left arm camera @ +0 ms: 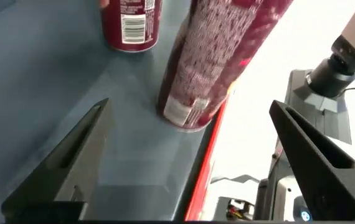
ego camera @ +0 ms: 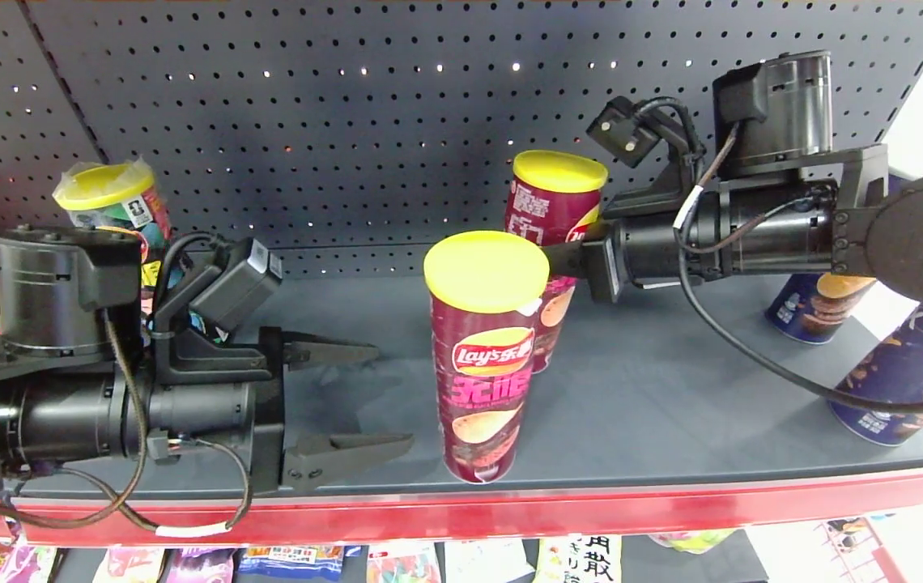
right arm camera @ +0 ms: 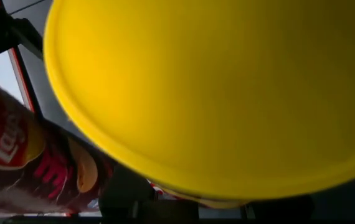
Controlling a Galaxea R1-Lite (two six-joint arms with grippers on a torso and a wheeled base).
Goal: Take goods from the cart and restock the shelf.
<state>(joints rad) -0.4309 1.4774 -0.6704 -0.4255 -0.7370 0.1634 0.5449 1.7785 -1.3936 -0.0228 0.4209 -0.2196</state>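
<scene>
Right gripper [ego camera: 571,257] fingers clasp rear maroon yellow-lidded chip canister [ego camera: 555,202], likely seating it on grey shelf [ego camera: 672,389]; left gripper [ego camera: 393,397] fingers spread, empty.

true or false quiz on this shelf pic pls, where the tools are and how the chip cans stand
1. The left tool is open and empty. True.
2. The front maroon chip can lies on its side. False: it stands upright near the shelf's red front edge.
3. Both maroon cans have red lids. False: the front can and the rear maroon chip can have yellow lids.
4. Blue chip cans stand on the shelf at the robot's right. True.
5. The right tool is at the blue cans. False: it is at the rear maroon chip can.
</scene>
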